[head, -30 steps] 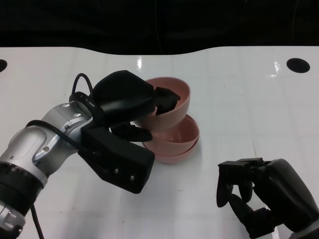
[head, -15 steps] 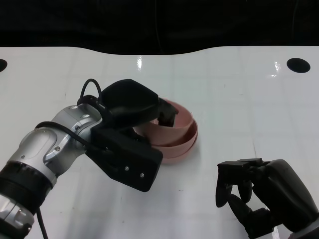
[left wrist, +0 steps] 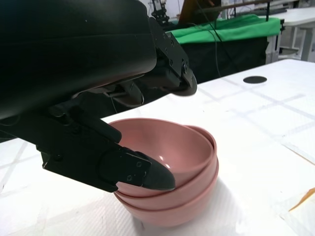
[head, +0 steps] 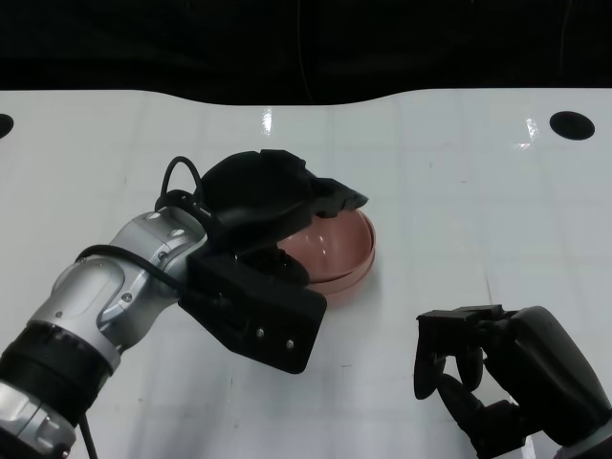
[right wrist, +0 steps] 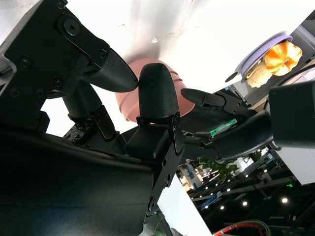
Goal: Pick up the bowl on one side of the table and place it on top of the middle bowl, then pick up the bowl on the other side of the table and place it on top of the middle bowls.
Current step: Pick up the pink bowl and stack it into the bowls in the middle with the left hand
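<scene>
A stack of pink bowls (head: 342, 251) stands nested, the top one tilted, at the middle of the white table (head: 459, 191). My left hand (head: 268, 206) hovers over its near-left side with fingers spread. In the left wrist view the upper fingers (left wrist: 172, 73) stand well above the stack (left wrist: 192, 191), and the thumb tip (left wrist: 147, 174) sits at the top bowl's rim; whether it touches I cannot tell. My right hand (head: 497, 378) rests near the table's front right, away from the bowls and holding nothing, its fingers loosely bent and apart. The right wrist view shows a bit of pink bowl (right wrist: 129, 101) past its fingers (right wrist: 157, 98).
A black round hole (head: 572, 124) lies in the table at the far right, and another hole (head: 3, 124) at the far left edge. Beyond the table's far edge is darkness. A green-covered table (left wrist: 236, 24) stands in the background.
My left hand has lowered the tilted top bowl into the stack, where it still sits tilted. The fingers have spread off it. The right hand has not moved.
</scene>
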{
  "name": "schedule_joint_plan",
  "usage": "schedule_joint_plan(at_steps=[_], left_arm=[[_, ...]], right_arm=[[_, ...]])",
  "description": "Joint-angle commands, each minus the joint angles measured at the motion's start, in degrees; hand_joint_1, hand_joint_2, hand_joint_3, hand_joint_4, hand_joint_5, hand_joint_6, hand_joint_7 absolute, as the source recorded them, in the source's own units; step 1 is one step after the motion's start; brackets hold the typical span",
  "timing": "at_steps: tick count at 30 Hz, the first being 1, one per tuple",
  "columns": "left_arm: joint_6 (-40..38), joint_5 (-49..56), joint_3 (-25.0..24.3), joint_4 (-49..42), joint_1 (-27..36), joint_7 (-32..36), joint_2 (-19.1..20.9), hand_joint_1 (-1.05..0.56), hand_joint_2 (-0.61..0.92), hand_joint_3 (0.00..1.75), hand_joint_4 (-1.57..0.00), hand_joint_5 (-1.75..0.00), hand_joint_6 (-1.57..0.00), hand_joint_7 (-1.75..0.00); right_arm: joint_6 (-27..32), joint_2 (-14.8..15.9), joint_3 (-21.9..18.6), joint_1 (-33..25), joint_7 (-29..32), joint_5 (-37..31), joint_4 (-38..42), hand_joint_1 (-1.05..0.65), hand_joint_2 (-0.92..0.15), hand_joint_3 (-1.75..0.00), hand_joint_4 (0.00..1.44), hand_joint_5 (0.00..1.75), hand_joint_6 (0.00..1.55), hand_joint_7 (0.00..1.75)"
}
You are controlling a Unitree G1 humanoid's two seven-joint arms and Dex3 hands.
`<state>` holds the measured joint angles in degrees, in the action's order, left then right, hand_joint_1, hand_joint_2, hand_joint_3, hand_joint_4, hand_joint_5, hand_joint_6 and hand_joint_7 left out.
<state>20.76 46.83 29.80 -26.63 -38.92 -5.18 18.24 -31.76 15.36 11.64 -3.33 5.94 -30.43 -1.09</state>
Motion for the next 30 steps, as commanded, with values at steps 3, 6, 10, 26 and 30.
schedule_joint_plan(at_steps=[3, 6, 10, 26, 30], left_arm=[[-1.12, 1.52, 0.45, -0.28, 2.47, 3.8, 0.44, -0.73, 0.92, 0.33, 0.0, -0.36, -0.21, 0.0], [-1.46, 1.33, 0.25, -0.14, 3.93, 4.9, 0.47, -0.75, 0.92, 0.36, 0.0, -0.28, -0.15, -0.01], [-1.86, 1.29, 0.17, 0.3, 5.49, 5.83, 0.75, -0.75, 0.92, 0.37, 0.0, -0.25, -0.14, -0.01], [-4.57, -7.24, -10.76, 22.98, 22.18, 6.63, 3.11, -0.64, 0.92, 0.39, 0.0, -0.42, -0.19, -0.05], [-0.25, -11.15, -14.77, 26.5, 28.18, 10.2, 3.2, -0.44, 0.92, 0.32, 0.0, -0.87, -0.33, -0.13]], right_arm=[[-0.21, 0.82, -0.61, -0.7, -0.22, 0.88, 0.07, -0.11, -0.12, -1.63, 0.96, 1.75, 0.84, 1.51], [-0.26, 0.85, -0.62, -0.73, -0.15, 0.72, -0.05, -0.1, -0.12, -1.64, 0.96, 1.75, 0.84, 1.51], [-0.2, 0.83, -0.59, -0.78, -0.23, 0.74, -0.14, -0.1, -0.12, -1.64, 0.96, 1.75, 0.84, 1.51], [-1.58, 1.62, -1.4, -0.73, -0.75, 1.97, 0.9, -0.09, -0.14, -1.63, 0.96, 1.75, 0.84, 1.51], [-1.86, 1.54, -1.3, -0.26, -0.51, 1.69, 1.41, -0.09, -0.13, -1.64, 0.96, 1.75, 0.84, 1.52]])
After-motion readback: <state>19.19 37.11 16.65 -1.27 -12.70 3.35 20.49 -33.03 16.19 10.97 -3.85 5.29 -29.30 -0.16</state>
